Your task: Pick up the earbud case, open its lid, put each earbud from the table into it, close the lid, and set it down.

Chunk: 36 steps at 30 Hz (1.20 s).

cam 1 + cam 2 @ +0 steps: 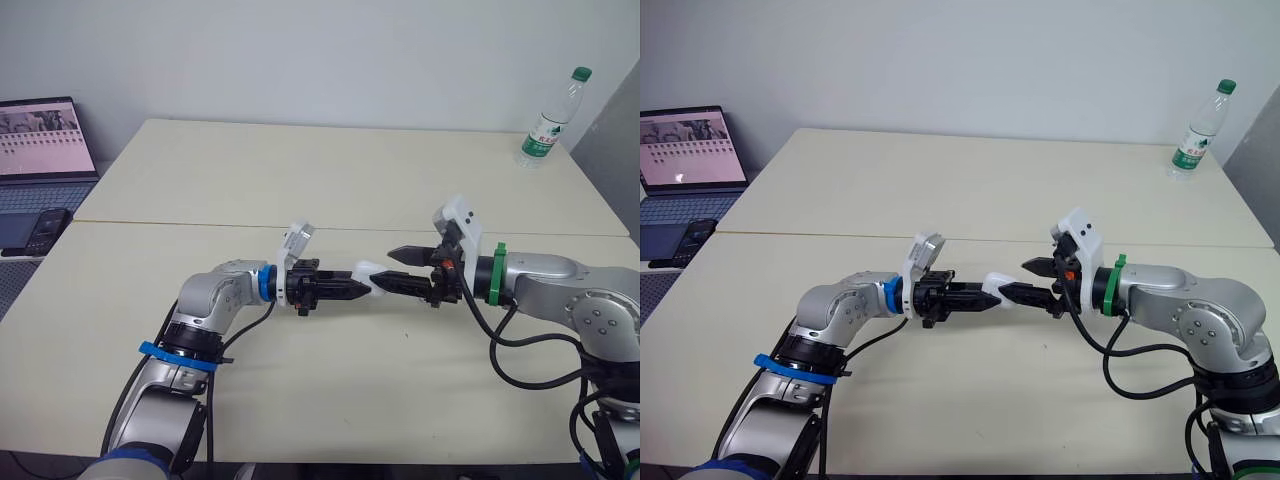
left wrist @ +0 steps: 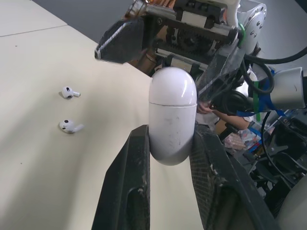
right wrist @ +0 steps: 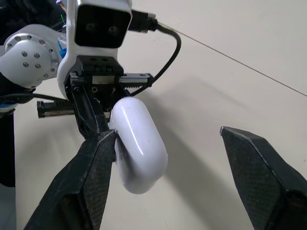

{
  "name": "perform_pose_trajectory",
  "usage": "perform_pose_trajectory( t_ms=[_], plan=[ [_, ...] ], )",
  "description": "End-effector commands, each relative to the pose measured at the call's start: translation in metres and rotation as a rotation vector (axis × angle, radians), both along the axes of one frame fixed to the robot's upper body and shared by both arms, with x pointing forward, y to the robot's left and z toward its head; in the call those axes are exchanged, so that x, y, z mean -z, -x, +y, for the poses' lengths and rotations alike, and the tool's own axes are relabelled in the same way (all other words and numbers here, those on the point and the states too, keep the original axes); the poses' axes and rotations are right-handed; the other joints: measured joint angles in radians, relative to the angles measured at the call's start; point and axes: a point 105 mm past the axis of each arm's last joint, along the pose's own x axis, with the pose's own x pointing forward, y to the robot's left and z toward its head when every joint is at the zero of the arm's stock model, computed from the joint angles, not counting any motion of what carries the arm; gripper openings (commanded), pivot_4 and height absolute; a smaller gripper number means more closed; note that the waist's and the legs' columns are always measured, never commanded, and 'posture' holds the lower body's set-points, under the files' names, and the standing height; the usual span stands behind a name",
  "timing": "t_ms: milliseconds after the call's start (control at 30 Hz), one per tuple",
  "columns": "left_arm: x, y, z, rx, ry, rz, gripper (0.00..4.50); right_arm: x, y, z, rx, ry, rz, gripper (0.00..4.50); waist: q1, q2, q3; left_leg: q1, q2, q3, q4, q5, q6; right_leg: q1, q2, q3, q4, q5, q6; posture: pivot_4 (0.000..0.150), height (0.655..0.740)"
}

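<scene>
The left claw [image 1: 352, 290] is clamped on the lower half of the closed white earbud case [image 2: 171, 120], above the table [image 1: 330, 180]. The right claw [image 3: 165, 133] gapes wide around the lid end, one finger just beside it. An earbud [image 2: 70, 92] and a second earbud [image 2: 70, 126] lie apart on the table.
</scene>
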Motion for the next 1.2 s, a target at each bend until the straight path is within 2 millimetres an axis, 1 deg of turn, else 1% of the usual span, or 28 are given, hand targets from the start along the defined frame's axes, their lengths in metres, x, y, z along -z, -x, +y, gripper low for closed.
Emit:
perform_pose_trajectory(
  t_ms=[33, 200, 267, 367, 433, 533, 600, 633, 733, 900, 1167, 1200],
  plan=[
    [-0.002, 0.002, 0.0, 0.009, 0.005, -0.058, 0.78, -0.021, -0.007, -0.013, 0.065, -0.021, -0.072, 3.6, 0.001, 0.0, 0.0, 0.0, 0.0, 0.0, 0.0, 0.0, 0.0, 0.0, 0.0, 0.0, 0.0, 0.0, 0.0, 0.15, 0.7362],
    [0.001, -0.006, 0.006, -0.07, 0.004, -0.084, 0.78, -0.025, -0.008, -0.023, 0.087, -0.006, -0.072, 3.6, 0.001, 0.0, 0.0, 0.0, 0.0, 0.0, 0.0, 0.0, 0.0, 0.0, -0.001, 0.0, 0.0, 0.0, 0.0, 0.15, 0.7362],
    [0.003, -0.011, 0.009, -0.12, -0.002, -0.119, 0.78, -0.019, -0.008, -0.028, 0.099, 0.044, -0.054, 3.6, 0.001, 0.0, 0.0, 0.0, 0.0, 0.0, 0.0, 0.0, 0.0, 0.0, -0.001, 0.0, 0.0, 0.0, 0.0, 0.15, 0.7362],
    [0.003, -0.023, 0.018, -0.246, -0.008, -0.227, 0.78, 0.003, -0.011, -0.039, 0.138, 0.218, -0.027, 3.6, 0.001, 0.0, 0.0, 0.0, 0.0, 0.0, 0.0, 0.0, 0.0, 0.0, -0.003, 0.0, 0.0, 0.0, 0.0, 0.15, 0.7362],
    [0.001, -0.032, 0.023, -0.339, -0.005, -0.29, 0.78, 0.013, -0.014, -0.041, 0.124, 0.321, -0.062, 3.6, 0.0, 0.0, 0.0, 0.0, 0.0, 0.0, 0.0, 0.0, 0.0, 0.0, -0.004, 0.0, 0.0, 0.0, 0.0, 0.15, 0.7362],
    [0.002, -0.031, 0.026, -0.389, -0.008, -0.356, 0.78, 0.02, -0.02, -0.038, 0.09, 0.396, -0.103, 3.6, -0.001, 0.0, 0.0, 0.0, 0.0, 0.0, 0.0, 0.0, 0.0, 0.0, -0.004, 0.0, 0.0, 0.0, 0.0, 0.15, 0.7362],
    [0.003, -0.03, 0.028, -0.411, -0.017, -0.385, 0.78, 0.026, -0.021, -0.036, 0.068, 0.443, -0.091, 3.6, -0.002, 0.0, 0.0, 0.0, 0.0, 0.0, 0.0, 0.0, 0.0, 0.0, -0.004, 0.0, 0.0, 0.0, 0.0, 0.15, 0.7362],
    [0.003, -0.029, 0.029, -0.423, -0.018, -0.395, 0.78, 0.03, -0.021, -0.037, 0.061, 0.476, -0.074, 3.6, -0.001, 0.0, 0.0, 0.0, 0.0, 0.0, 0.0, 0.0, 0.0, -0.001, -0.004, 0.0, 0.0, 0.0, 0.0, 0.15, 0.7362],
    [0.001, -0.029, 0.031, -0.472, -0.014, -0.416, 0.78, 0.048, -0.023, -0.049, 0.128, 0.587, 0.066, 3.6, 0.001, 0.0, 0.0, 0.0, 0.0, 0.0, 0.0, 0.0, 0.0, -0.001, -0.005, 0.0, 0.0, 0.0, 0.0, 0.15, 0.7362],
    [0.003, -0.025, 0.034, -0.528, -0.014, -0.418, 0.78, 0.061, -0.025, -0.048, 0.164, 0.631, 0.185, 3.6, 0.0, 0.0, 0.0, 0.0, 0.0, 0.0, 0.0, 0.0, 0.0, -0.001, -0.006, 0.0, 0.0, 0.0, 0.0, 0.15, 0.7362],
    [0.005, -0.022, 0.031, -0.553, -0.013, -0.41, 0.78, 0.07, -0.03, -0.042, 0.191, 0.632, 0.243, 3.6, 0.001, 0.0, 0.0, 0.0, 0.0, 0.0, 0.0, 0.0, 0.0, -0.001, -0.006, -0.001, 0.001, 0.0, 0.0, 0.15, 0.7362],
    [0.002, -0.023, 0.032, -0.561, -0.002, -0.401, 0.78, 0.071, -0.03, -0.042, 0.191, 0.628, 0.247, 3.43, 0.001, 0.0, 0.0, 0.0, 0.0, 0.0, 0.0, 0.0, 0.0, -0.001, -0.006, -0.001, 0.001, 0.0, 0.0, 0.15, 0.7362]
  ],
)
